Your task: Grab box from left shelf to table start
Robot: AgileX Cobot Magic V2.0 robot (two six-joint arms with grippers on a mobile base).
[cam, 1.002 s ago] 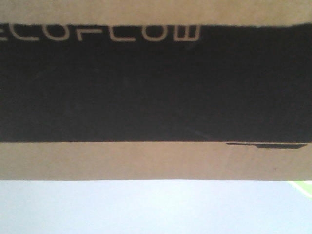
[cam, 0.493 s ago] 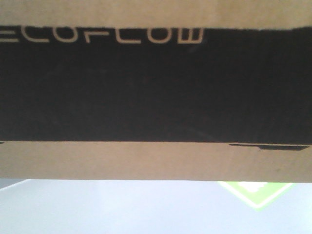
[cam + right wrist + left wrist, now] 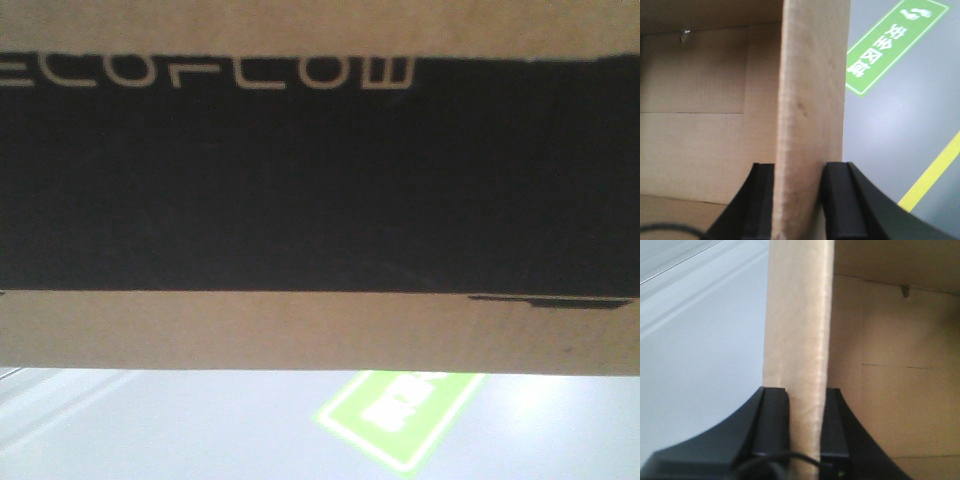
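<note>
Floor sign (image 3: 400,415) slid left under the lifted box (image 3: 320,200); left end effector (image 3: 805,397) and right end effector (image 3: 799,172) pinch its walls, desk not reached.

Inspector A: Front view was soft and dim; the black printed panel (image 3: 320,180) of the large brown corrugated cardboard box (image 3: 300,335) swallowed detail, and the pale grey floor (image 3: 150,430) below glared.

Inspector B: Both wrist views blurred close up; the box wall's edge caught a bright sheen.
</note>
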